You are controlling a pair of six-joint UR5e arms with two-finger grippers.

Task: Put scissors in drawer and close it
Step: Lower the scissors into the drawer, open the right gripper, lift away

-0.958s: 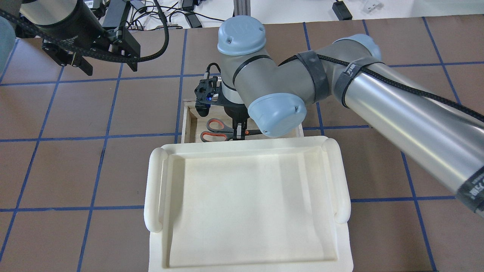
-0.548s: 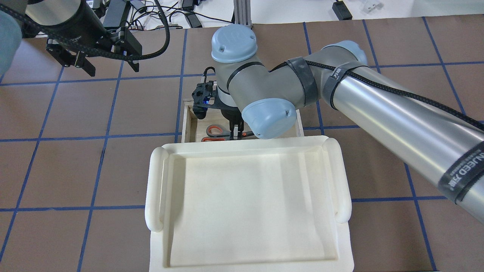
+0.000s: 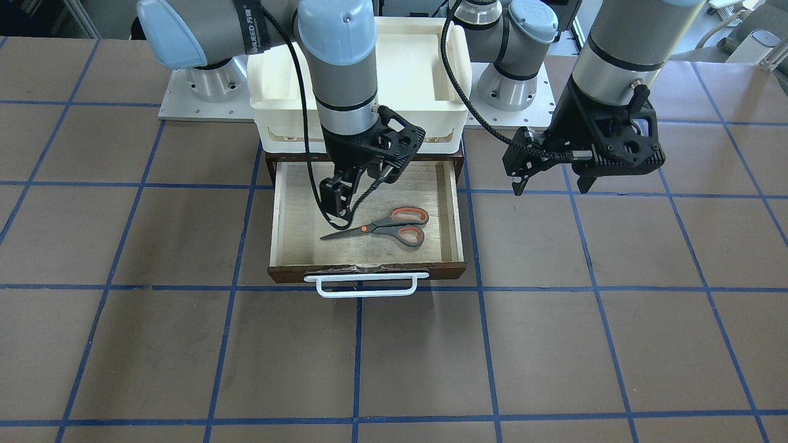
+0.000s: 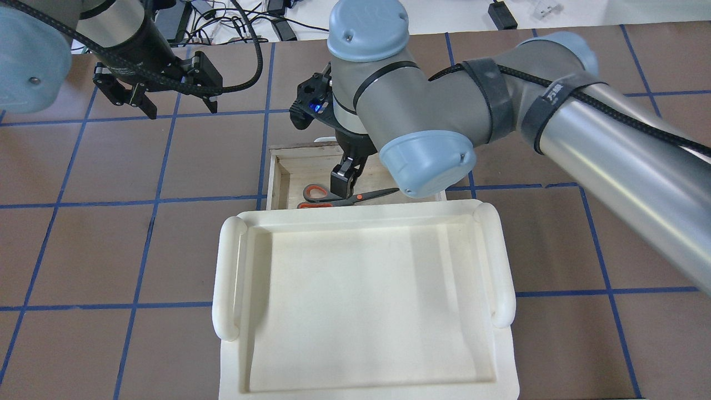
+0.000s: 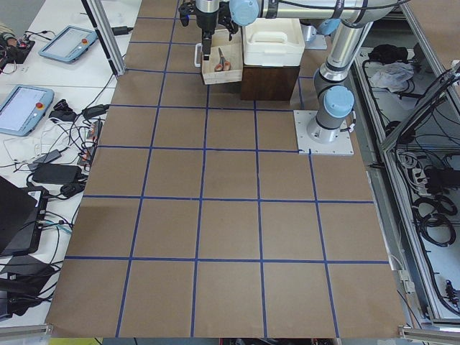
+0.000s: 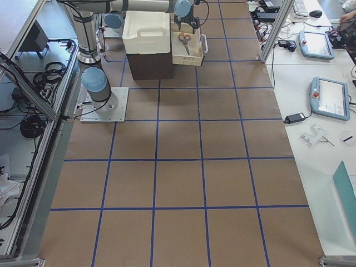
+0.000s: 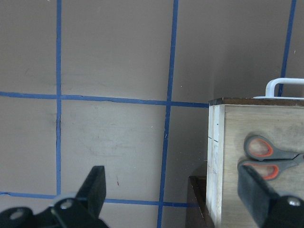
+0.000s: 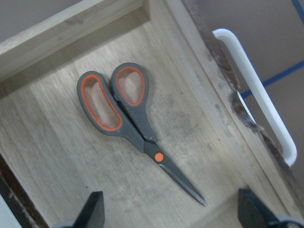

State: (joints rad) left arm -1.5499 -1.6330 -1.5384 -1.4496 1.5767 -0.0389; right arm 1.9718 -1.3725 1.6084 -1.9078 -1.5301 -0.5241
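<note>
Overhead exterior shows white tray and right arm partly covering the drawer.

Brown tabletop ruled with blue grid lines, dark wooden cabinet standing by the robot-side edge, grey base plate beside it.

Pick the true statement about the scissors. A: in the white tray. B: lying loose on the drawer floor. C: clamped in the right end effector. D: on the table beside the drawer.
B: the scissors lie flat on the floor of the open drawer, with the right end effector open above them.
</note>
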